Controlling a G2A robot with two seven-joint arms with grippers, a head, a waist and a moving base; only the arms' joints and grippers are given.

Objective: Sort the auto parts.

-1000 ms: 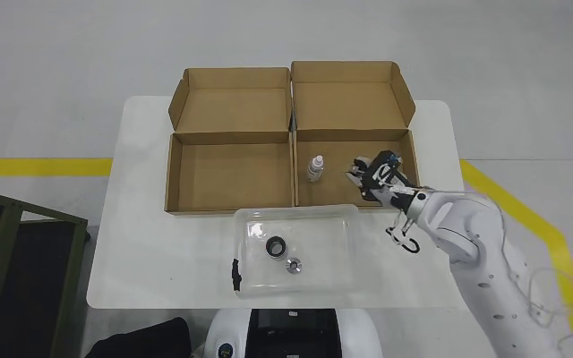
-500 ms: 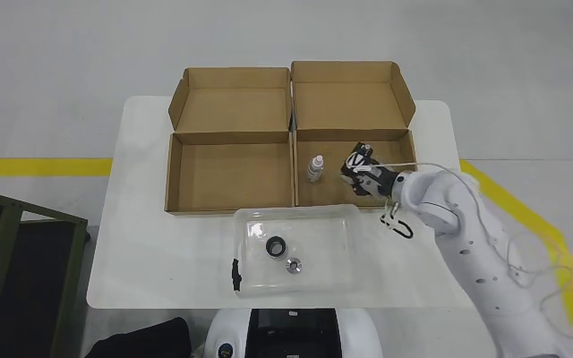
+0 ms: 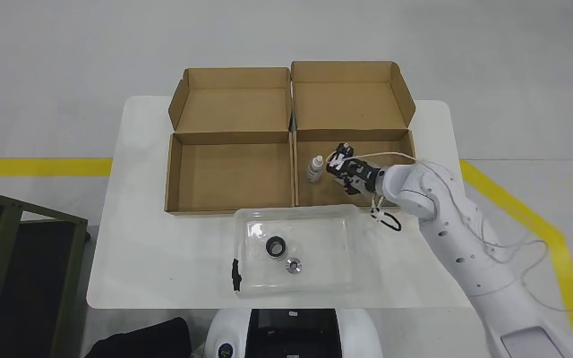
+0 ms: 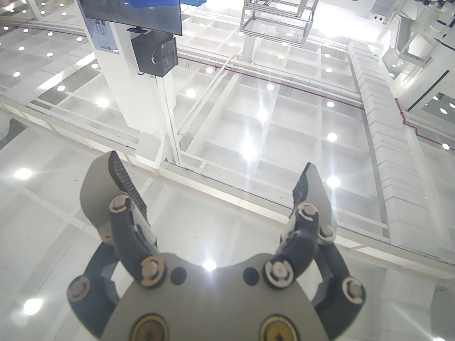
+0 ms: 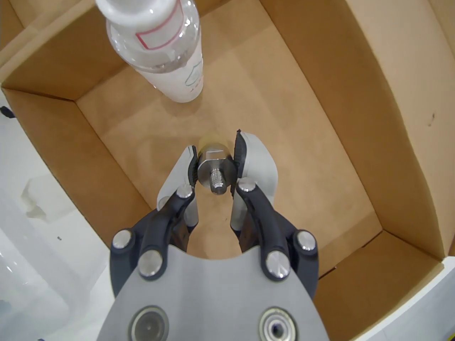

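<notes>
My right gripper (image 5: pixel 214 156) (image 3: pixel 343 166) is shut on a silver threaded bolt (image 5: pixel 213 171), held above the floor of the right cardboard box (image 3: pixel 394 148) (image 5: pixel 330 115). A small clear bottle with a white cap (image 5: pixel 156 30) (image 3: pixel 315 166) stands upright in the same box, just beyond the gripper. My left gripper (image 4: pixel 213 182) is open with nothing between its fingers and faces a ceiling. In the clear plastic tray (image 3: pixel 336 268) at the table's front lie a black ring part (image 3: pixel 276 246) and a small silver part (image 3: pixel 294 264).
The left cardboard box (image 3: pixel 229 174) stands open beside the right one, with both lids folded back. A small black piece (image 3: pixel 235 273) sits at the tray's left edge. The white table (image 3: pixel 143 224) has free room left of the boxes and tray.
My right gripper has moved left across the right box, from near its right wall toward the bottle, keeping the bolt in its grip.
</notes>
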